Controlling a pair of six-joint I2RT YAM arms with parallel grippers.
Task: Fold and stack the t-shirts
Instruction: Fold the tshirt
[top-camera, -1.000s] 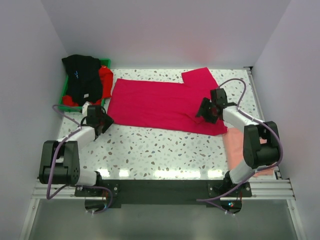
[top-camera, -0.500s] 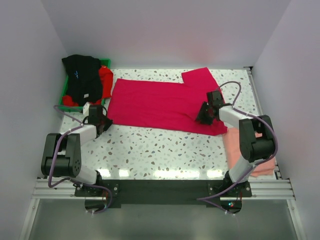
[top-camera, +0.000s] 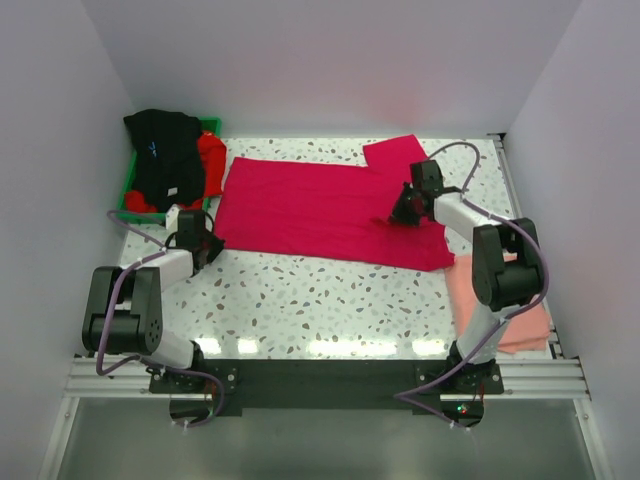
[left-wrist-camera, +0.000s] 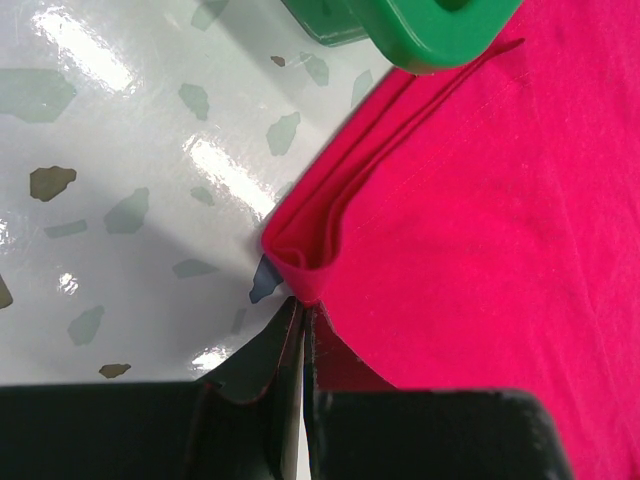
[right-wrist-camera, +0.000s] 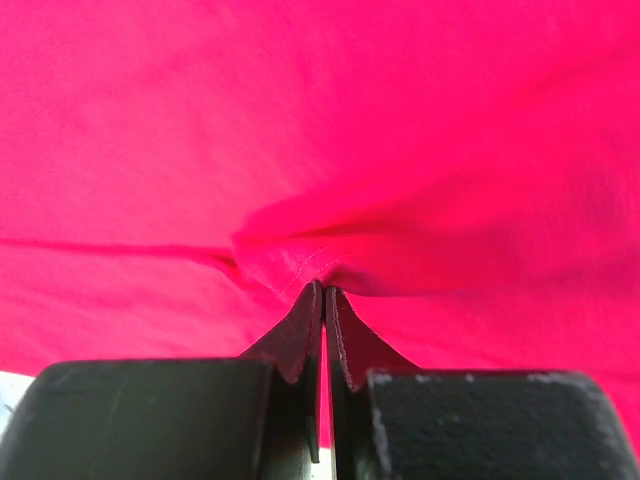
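The speckled table (top-camera: 330, 290) carries the crimson-pink t-shirt (top-camera: 310, 205), spread flat across the middle, presumably so it can be folded. Left of that shirt, the green tray (top-camera: 127, 192) holds the black t-shirt (top-camera: 165, 155) and the bright red t-shirt (top-camera: 211, 160), likely next in line. Off the shirt's near right corner lies the salmon-pink t-shirt (top-camera: 520, 330), seemingly the start of the stack. The left gripper (left-wrist-camera: 300, 305) is clamped on the shirt's near left corner, where the hem lies doubled. The right gripper (right-wrist-camera: 323, 290) pinches a raised pucker of fabric near the shirt's right sleeve. The right hold looks meant to carry cloth over for a fold, while the left keeps its corner in place.
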